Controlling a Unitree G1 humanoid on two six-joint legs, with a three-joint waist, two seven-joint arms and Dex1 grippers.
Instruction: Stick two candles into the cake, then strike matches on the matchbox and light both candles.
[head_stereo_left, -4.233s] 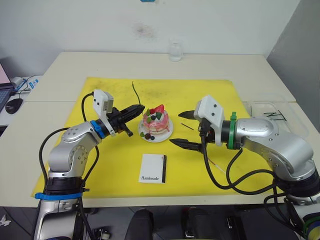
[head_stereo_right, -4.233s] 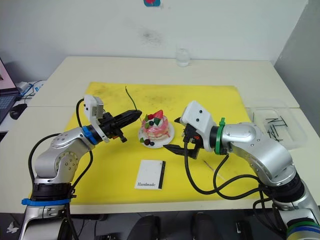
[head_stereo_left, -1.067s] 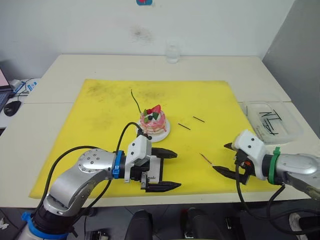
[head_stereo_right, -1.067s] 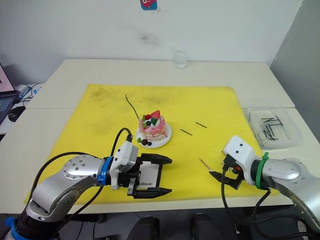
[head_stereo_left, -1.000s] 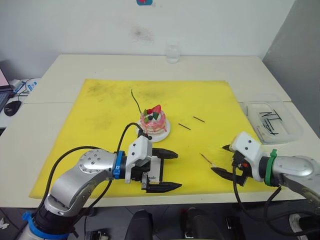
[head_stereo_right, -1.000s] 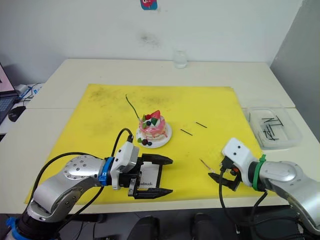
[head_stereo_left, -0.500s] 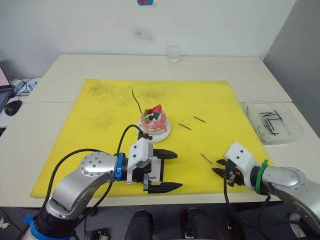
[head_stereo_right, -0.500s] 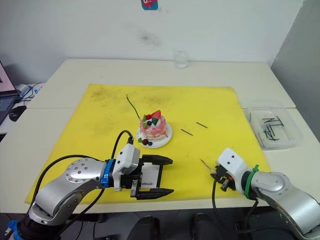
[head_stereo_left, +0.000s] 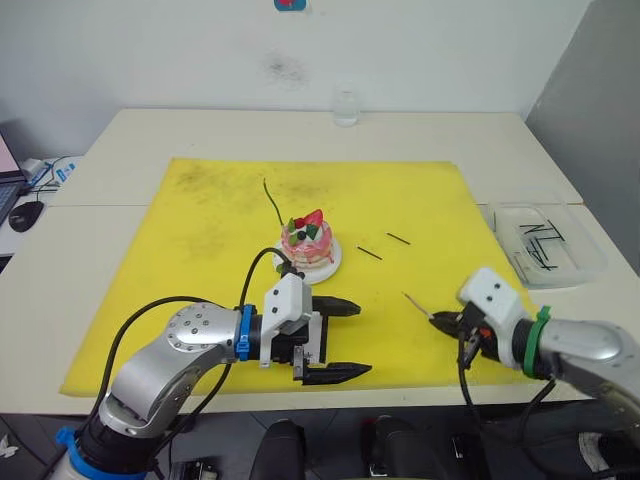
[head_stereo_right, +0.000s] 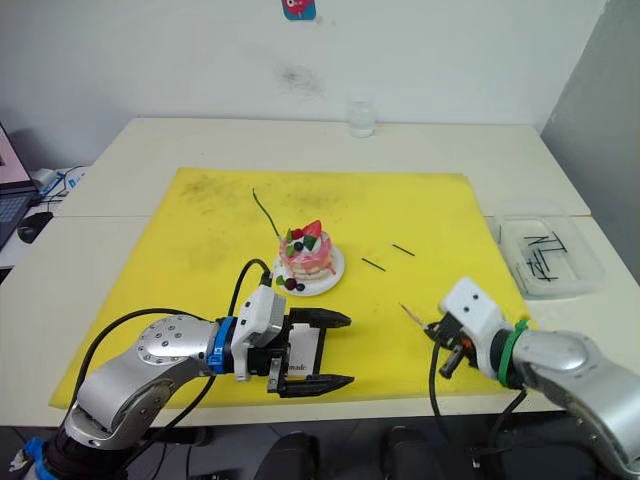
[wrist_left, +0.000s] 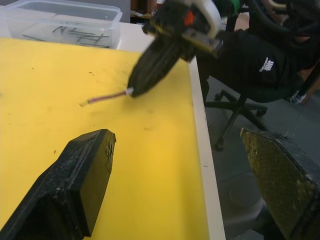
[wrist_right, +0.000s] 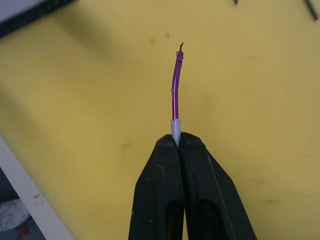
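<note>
Near the mat's (head_stereo_left: 200, 220) front right corner, the right gripper (head_stereo_left: 447, 322) pinched the red candle's (wrist_right: 175, 87) pale end (the green candle (head_stereo_left: 272, 201) stood in the cake (head_stereo_left: 308, 240)); the left gripper (head_stereo_left: 345, 340) gaped around the matchbox (head_stereo_left: 312, 340).

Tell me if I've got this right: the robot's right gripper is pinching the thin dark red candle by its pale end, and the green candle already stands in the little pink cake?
Yes. The right gripper does pinch the red candle, and the right eye view shows the green candle standing in the cake.
</note>
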